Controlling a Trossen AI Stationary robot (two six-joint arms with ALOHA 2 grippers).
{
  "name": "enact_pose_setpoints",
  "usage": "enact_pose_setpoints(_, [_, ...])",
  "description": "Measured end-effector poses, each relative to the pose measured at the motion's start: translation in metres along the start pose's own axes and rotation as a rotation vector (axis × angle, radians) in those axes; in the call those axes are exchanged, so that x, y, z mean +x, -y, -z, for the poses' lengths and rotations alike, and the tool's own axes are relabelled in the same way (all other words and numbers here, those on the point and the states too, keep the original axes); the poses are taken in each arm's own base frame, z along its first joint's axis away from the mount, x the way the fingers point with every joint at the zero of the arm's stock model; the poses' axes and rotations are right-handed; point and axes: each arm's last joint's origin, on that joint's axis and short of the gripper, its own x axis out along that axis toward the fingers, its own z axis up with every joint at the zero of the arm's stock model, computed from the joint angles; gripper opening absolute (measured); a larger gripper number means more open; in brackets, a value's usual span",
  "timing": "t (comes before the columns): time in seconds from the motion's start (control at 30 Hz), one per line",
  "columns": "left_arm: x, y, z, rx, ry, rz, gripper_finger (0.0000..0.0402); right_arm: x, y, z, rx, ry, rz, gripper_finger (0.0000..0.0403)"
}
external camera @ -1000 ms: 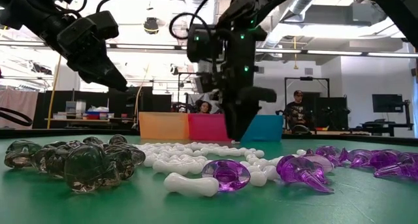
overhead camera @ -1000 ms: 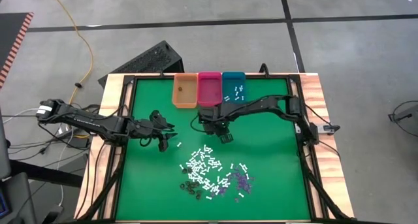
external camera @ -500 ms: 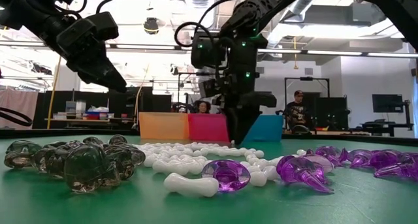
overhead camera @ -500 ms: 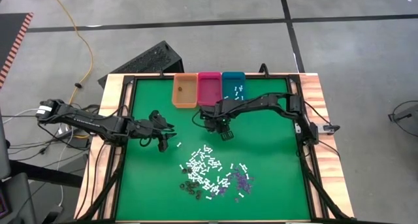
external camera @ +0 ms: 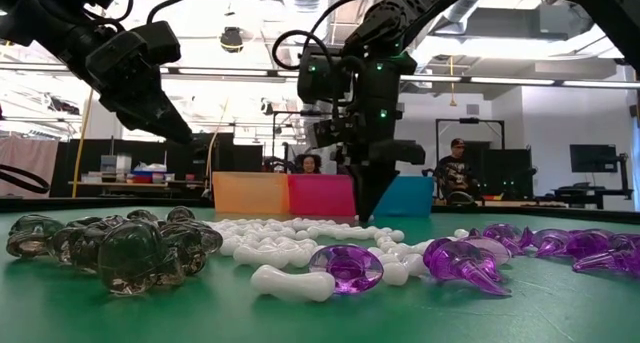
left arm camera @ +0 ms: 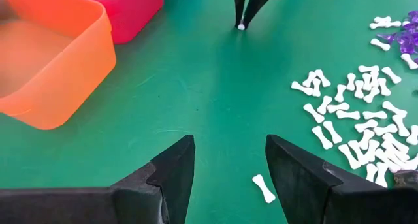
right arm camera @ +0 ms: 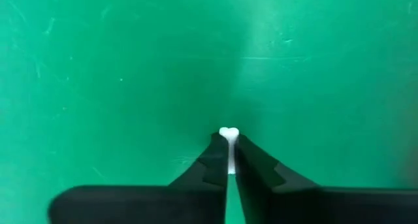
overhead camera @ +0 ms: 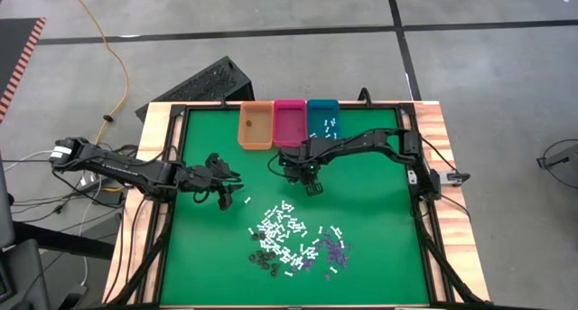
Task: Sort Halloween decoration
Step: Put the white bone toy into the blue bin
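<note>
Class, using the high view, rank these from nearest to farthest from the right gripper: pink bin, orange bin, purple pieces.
From the right gripper:
1. Pink bin, just behind it along the table's far edge.
2. Orange bin, further toward the left arm's side.
3. Purple pieces, in the pile toward the near edge.

Right gripper [right arm camera: 228,160] jaws pinch a white bone [right arm camera: 228,136] over green mat [right arm camera: 117,67].

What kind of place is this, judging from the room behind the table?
Probably a robotics lab or workshop: exposed ceiling ducts, a monitor on a workbench, a seated person behind the green table.
</note>
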Motion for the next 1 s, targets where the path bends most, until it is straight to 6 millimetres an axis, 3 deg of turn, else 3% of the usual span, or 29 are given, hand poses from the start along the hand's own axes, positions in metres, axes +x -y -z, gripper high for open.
enact_pose_setpoints(0.1, [0.000,0.000,0.000,0.000,0.000,0.000,0.0179,0.000,0.000,0.000,0.000,0.001,0.001,0.0019])
enact_pose_setpoints(0.27, [0.000,0.000,0.000,0.000,0.001,0.000,0.0179,0.000,0.000,0.000,0.008,-0.003,-0.002,0.0017])
enact_pose_setpoints(0.57, [0.000,0.000,0.000,-0.002,-0.001,-0.001,0.0179,-0.028,0.012,-0.001,0.060,0.032,-0.010,0.0020])
enact_pose_setpoints(1.0, [0.000,0.000,0.001,-0.005,-0.006,-0.003,0.0179,-0.137,0.057,0.054,0.271,0.208,0.168,0.0023])
